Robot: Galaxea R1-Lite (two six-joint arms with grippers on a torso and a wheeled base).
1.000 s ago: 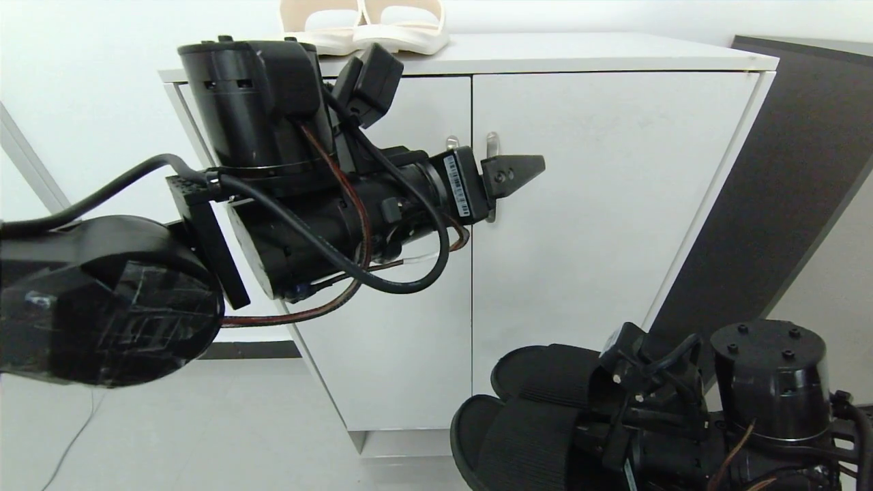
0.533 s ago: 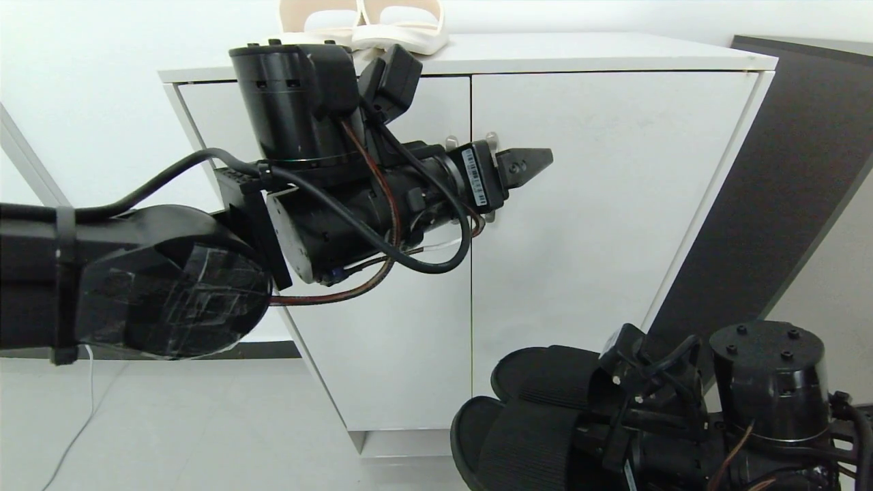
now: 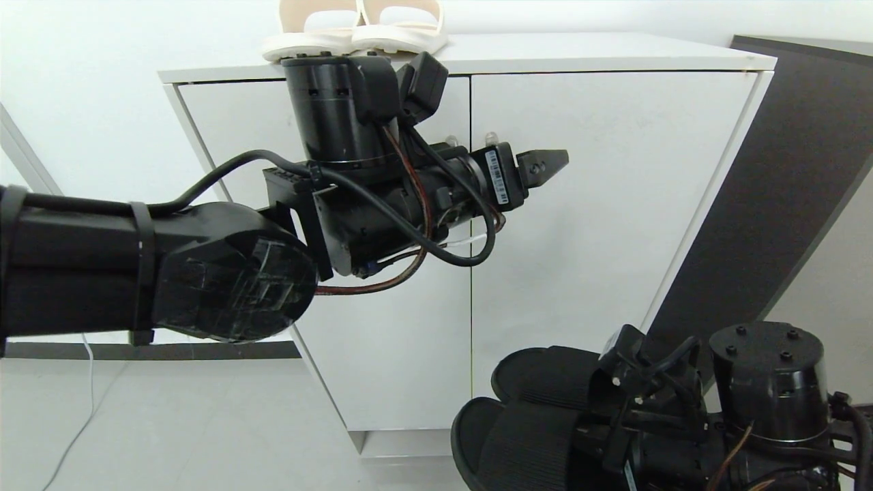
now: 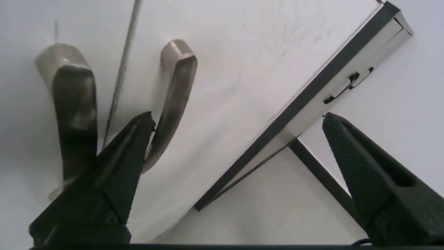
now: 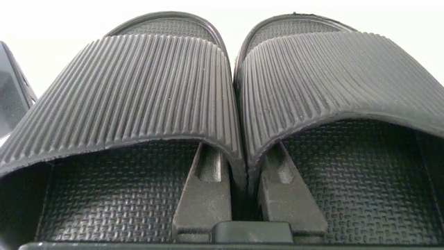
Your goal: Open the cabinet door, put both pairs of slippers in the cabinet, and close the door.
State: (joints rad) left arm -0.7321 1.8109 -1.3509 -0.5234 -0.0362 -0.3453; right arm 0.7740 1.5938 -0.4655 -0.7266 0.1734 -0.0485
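Cabinet (image 3: 600, 204) doors closed, white slippers (image 3: 358, 31) on top. Left gripper (image 4: 237, 117) gapes wide and empty at the door handles (image 4: 170, 97). Right gripper (image 5: 241, 153) pinches the black slippers (image 5: 159, 90) together, low before the cabinet.

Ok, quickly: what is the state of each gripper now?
Left gripper: open, empty, near the door handles.
Right gripper: closed, holding the black slippers.
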